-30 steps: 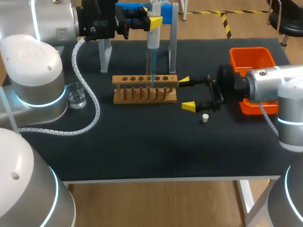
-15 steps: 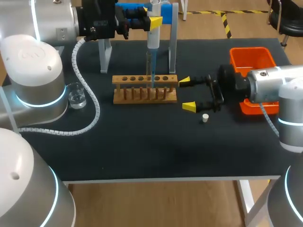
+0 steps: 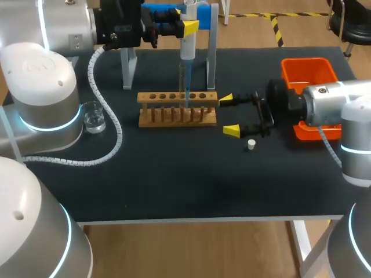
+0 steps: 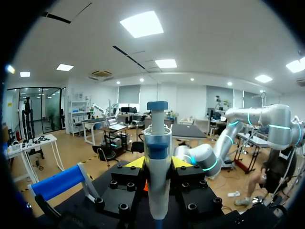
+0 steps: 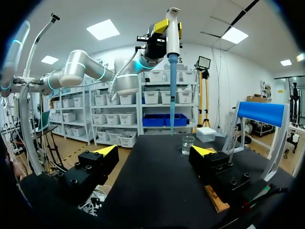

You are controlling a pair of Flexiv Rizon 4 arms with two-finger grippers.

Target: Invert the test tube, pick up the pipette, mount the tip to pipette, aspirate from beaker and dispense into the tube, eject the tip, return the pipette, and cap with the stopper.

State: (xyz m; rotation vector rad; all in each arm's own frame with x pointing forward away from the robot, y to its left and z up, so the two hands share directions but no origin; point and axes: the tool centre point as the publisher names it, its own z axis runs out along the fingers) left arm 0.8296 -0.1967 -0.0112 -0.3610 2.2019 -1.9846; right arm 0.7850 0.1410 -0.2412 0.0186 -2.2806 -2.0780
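- The beaker point(image 3: 93, 117) stands near the table's point(image 3: 174, 185) left edge, well apart from both grippers. It holds clear liquid, and I judge its part in the task to be over for now.
- The left gripper point(image 3: 188, 26) is over the table's back edge, its yellow-tipped fingers clamped from two sides on the pipette point(image 3: 187, 43). In the left wrist view the pipette's barrel point(image 4: 157, 143) stands upright between them, plunger end up.
- The upright hold lets the blue tip point(image 3: 187, 87) point straight down in the air, in front of and above the wooden rack point(image 3: 177, 108), which sits back of the table's middle. This does not look like the dispensing step.
- The test tube can be made out. By my judgement it stands in a hole of the rack.
- The right gripper point(image 3: 228, 114) lies level with the table, its fingers spread wide and holding nothing. It is just beside the rack's right end, probably waiting to cap.
- In the right wrist view the pipette point(image 5: 172, 28) hangs ahead of and above the right gripper's open fingers point(image 5: 106, 150).
- The white stopper point(image 3: 251, 145) lies on the table right of the middle, just beside the right gripper's nearer finger but not between the fingers.
- The orange bin point(image 3: 309, 72) sits at the right back corner, likely there for the ejected tip.
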